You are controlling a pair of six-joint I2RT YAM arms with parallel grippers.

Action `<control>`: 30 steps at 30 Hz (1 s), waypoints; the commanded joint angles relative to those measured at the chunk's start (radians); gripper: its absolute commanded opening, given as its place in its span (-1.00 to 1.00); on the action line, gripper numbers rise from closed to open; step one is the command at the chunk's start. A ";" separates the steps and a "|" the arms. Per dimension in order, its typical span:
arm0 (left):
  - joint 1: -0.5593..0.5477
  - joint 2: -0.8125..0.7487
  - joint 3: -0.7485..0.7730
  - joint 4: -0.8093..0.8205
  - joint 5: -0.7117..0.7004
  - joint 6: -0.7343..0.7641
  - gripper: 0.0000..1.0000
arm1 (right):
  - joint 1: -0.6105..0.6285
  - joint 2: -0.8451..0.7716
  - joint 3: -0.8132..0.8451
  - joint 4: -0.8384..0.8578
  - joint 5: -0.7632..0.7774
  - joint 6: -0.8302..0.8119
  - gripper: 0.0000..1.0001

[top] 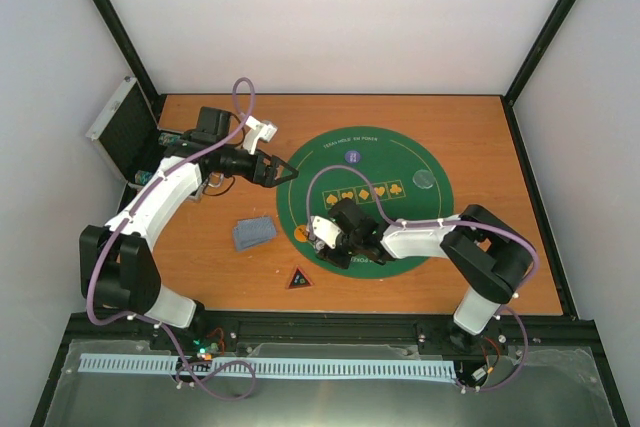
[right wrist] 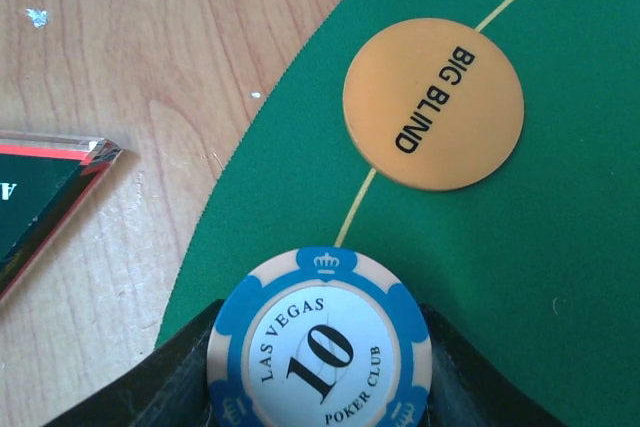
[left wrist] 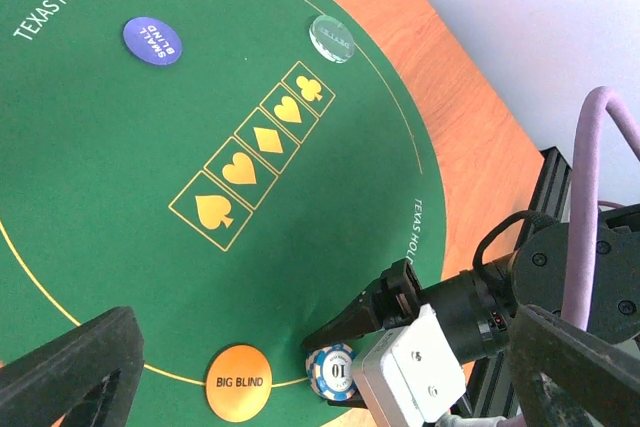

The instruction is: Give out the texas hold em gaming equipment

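Near edge, lower centre of top view: dark red-edged triangle [top: 298, 278] laid flat on the bare desk [top: 500, 247], just off the green mat [top: 400, 147].

Just above it: right tool [top: 322, 237] seen clenched on a blue-and-white chip [right wrist: 320, 342], marked "10", gripped by its rim between both fingers. Chip held over the mat's lower left edge; contact with the felt cannot be told.

Orange disc [right wrist: 433, 104], "BIG BLIND", laid flat on the mat's gold line, near the held chip but apart from it.

Left of the mat: a small pile of grey-blue cards [top: 254, 232] left on the wood.

Mid frame: left tool [top: 285, 172] seen released, jaws spread wide, nothing between them, at the mat's left rim.

Farther up the mat: purple disc [left wrist: 152, 40], "SMALL BLIND", and clear disc [left wrist: 332, 38], well apart, the row of printed suit boxes between them and the orange disc.

Upper left: silver case [top: 120, 132] stood open at the desk edge, black lining shown. A few small bluish items are glimpsed at its inner edge, too small to be told.
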 commanded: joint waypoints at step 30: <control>0.023 -0.034 0.012 0.014 0.004 0.016 0.99 | 0.008 0.119 0.058 -0.065 0.065 0.060 -0.25</control>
